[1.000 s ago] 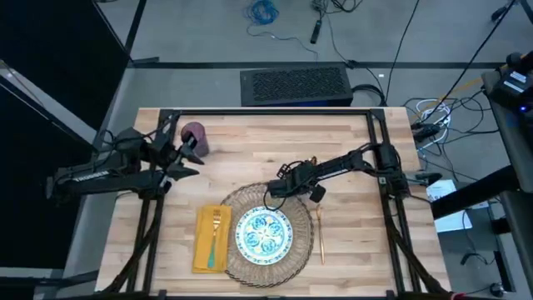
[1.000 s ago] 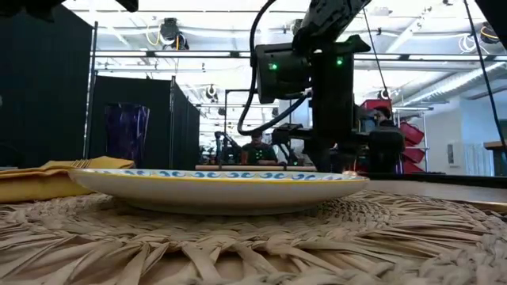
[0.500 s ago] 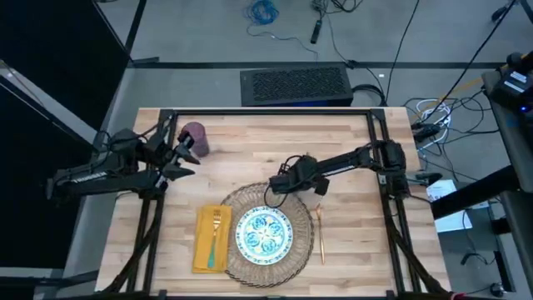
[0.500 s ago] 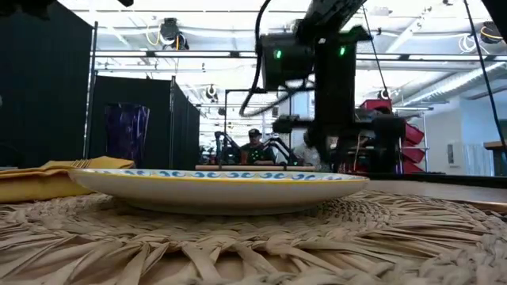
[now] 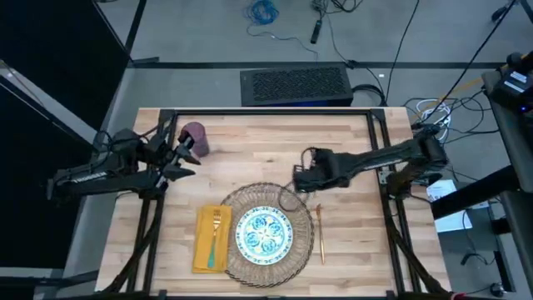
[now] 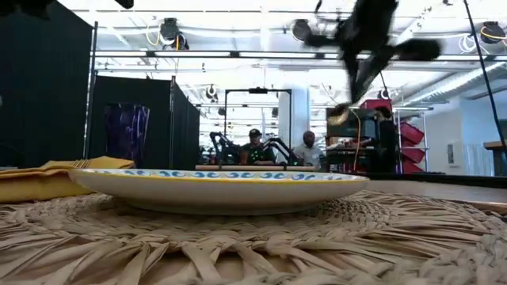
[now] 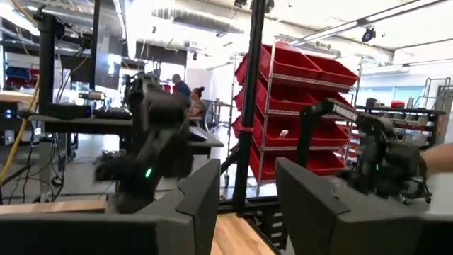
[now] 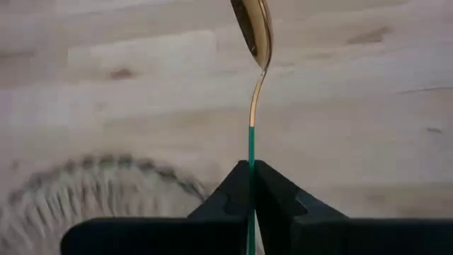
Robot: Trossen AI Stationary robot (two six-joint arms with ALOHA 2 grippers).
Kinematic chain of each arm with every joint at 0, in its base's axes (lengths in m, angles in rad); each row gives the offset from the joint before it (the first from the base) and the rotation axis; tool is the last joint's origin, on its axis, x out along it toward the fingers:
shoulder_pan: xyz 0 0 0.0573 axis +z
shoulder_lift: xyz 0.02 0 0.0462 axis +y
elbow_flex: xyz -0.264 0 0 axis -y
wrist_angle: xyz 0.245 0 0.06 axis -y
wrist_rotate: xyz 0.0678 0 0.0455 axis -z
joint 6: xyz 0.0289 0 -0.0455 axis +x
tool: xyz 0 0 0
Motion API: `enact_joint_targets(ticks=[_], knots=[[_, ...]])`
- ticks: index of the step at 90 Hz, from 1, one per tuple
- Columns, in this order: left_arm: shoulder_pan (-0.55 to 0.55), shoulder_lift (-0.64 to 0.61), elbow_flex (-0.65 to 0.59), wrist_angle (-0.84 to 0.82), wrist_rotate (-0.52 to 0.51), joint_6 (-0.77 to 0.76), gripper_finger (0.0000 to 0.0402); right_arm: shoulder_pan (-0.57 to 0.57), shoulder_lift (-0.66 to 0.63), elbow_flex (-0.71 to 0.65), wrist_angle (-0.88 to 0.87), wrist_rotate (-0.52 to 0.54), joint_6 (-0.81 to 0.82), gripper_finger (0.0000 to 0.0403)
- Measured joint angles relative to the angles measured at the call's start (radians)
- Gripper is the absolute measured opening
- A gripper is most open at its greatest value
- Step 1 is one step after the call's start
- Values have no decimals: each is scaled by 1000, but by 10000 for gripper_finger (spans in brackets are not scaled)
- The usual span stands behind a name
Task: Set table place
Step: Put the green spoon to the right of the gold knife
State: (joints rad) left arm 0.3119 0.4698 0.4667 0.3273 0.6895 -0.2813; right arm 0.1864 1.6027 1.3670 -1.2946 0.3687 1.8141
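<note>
1. Wooden table (image 5: 250, 142): at its far left the left gripper (image 5: 190, 157) hangs released, fingers spread apart.
2. Purple cup (image 5: 194, 137) stands just beyond that gripper, near the far left corner.
3. Yellow napkin (image 5: 212, 242) lies near the front edge, left of centre, with the fork (image 5: 218, 223) on it.
4. Wicker mat (image 5: 250, 193) touches the napkin's right side; the plate (image 5: 262, 233) sits on its middle.
5. Right gripper (image 8: 251, 170) hovers above the mat's far right edge, clenched on the spoon (image 8: 253, 42) by its teal handle, the bowl pointing forward over bare wood.
6. Gold utensil (image 5: 320, 232) lies flat just right of the mat.
</note>
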Motion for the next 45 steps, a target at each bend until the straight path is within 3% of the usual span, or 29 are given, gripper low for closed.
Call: enact_joint_targets(ticks=[12, 25, 35, 45], knots=[[0, 0, 0, 1, -2, 1, 121, 169, -71, 0, -131, -70, 157, 1], [0, 0, 0, 4, -35, 7, 121, 375, -108, -41, -138, -86, 401, 1], [0, 0, 0, 9, -61, 7, 121, 481, -109, -149, 50, -143, 453, 0], [0, 0, 0, 9, -84, 6, 121, 490, -94, -271, 333, -112, 450, 0]])
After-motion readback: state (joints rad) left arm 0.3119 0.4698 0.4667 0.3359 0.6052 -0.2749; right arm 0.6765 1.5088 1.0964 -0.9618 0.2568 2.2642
